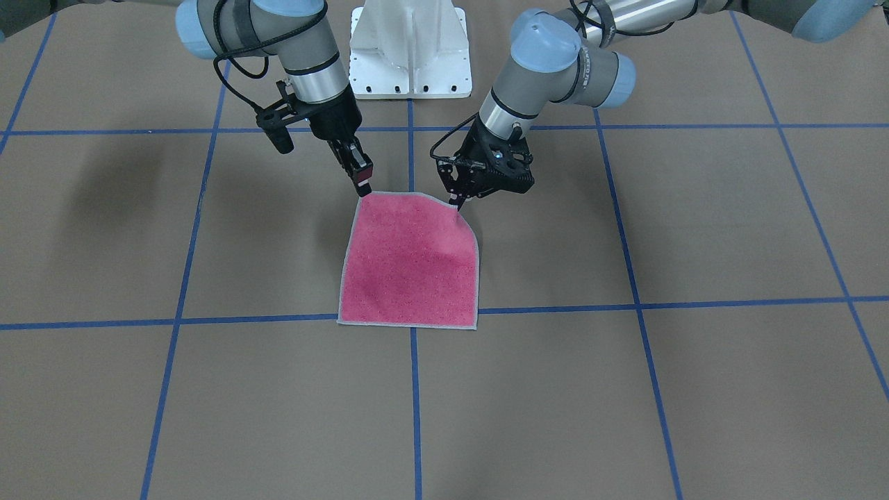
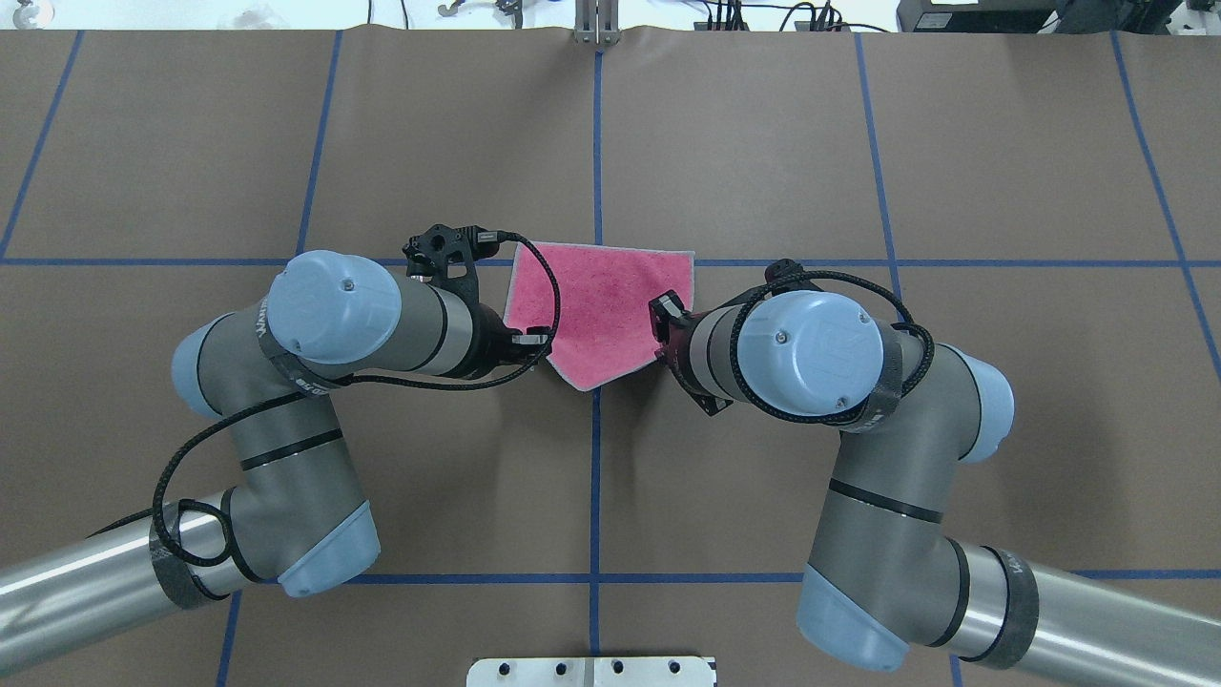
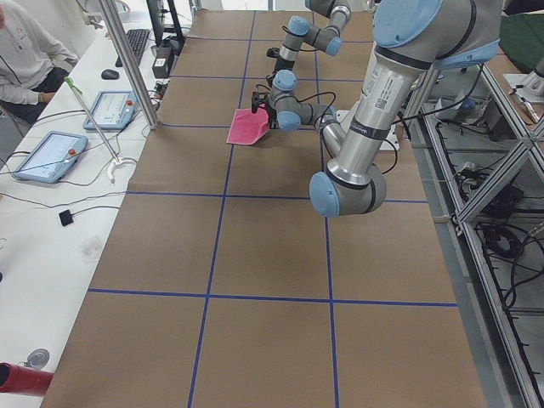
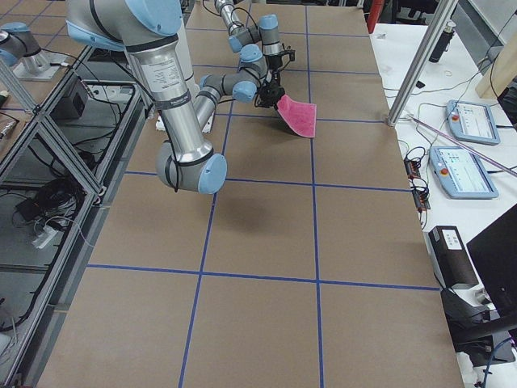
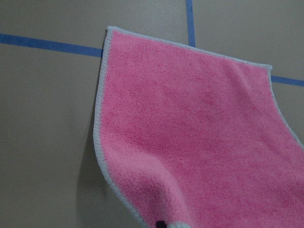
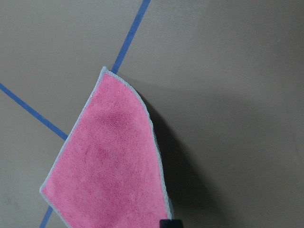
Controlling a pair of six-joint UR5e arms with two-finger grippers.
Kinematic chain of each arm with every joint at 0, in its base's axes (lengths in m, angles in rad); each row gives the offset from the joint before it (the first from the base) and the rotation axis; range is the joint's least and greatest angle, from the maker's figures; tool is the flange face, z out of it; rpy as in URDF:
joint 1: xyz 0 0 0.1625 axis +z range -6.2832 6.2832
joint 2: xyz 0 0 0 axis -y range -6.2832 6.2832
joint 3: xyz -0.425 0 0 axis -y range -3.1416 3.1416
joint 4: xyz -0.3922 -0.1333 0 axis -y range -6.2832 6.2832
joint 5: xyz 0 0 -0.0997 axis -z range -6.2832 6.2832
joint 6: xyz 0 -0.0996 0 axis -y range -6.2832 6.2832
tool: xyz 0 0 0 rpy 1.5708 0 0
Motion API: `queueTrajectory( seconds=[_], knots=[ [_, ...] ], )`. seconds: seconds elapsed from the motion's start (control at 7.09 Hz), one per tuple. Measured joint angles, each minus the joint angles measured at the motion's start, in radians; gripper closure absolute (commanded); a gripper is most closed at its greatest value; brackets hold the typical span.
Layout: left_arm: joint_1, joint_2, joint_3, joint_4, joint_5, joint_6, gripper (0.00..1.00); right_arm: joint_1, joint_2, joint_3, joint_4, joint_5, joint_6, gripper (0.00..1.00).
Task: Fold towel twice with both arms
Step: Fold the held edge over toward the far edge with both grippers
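Both robot-side corners of the small square pink terry towel [image 1: 410,267] are up off the brown surface [image 1: 625,389]. The black left gripper [image 1: 460,203] pinches one, the black right gripper [image 1: 363,186] the other.

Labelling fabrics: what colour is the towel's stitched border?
Light grey border around the pink towel; clearest in the left wrist view.

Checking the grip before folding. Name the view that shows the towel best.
Exterior front-facing: the whole towel shows, pink face up, with the left gripper and right gripper at its two corners nearest the robot. Overhead, the arms hide those corners. The side views show it small; each wrist view shows only part.
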Motion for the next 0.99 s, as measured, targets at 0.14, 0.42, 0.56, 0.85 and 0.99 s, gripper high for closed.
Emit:
queueTrajectory(
  seconds=[0.14, 0.42, 0.56, 0.85, 0.99],
  knots=[
    [-0.018, -0.007, 0.006, 0.009, -0.002, 0.005, 1.00, 0.021, 0.004, -0.018, 0.001, -0.001, -0.027, 1.00],
    [-0.056, -0.059, 0.047, 0.055, -0.003, 0.038, 1.00, 0.058, 0.010, -0.046, 0.005, -0.001, -0.081, 1.00],
    [-0.072, -0.089, 0.078, 0.065, -0.003, 0.048, 1.00, 0.072, 0.021, -0.071, 0.008, -0.001, -0.095, 1.00],
    [-0.100, -0.161, 0.171, 0.069, -0.003, 0.052, 1.00, 0.093, 0.079, -0.150, 0.009, -0.001, -0.108, 1.00],
    [-0.110, -0.190, 0.220, 0.067, -0.003, 0.053, 1.00, 0.099, 0.093, -0.175, 0.010, -0.001, -0.113, 1.00]
  ],
)
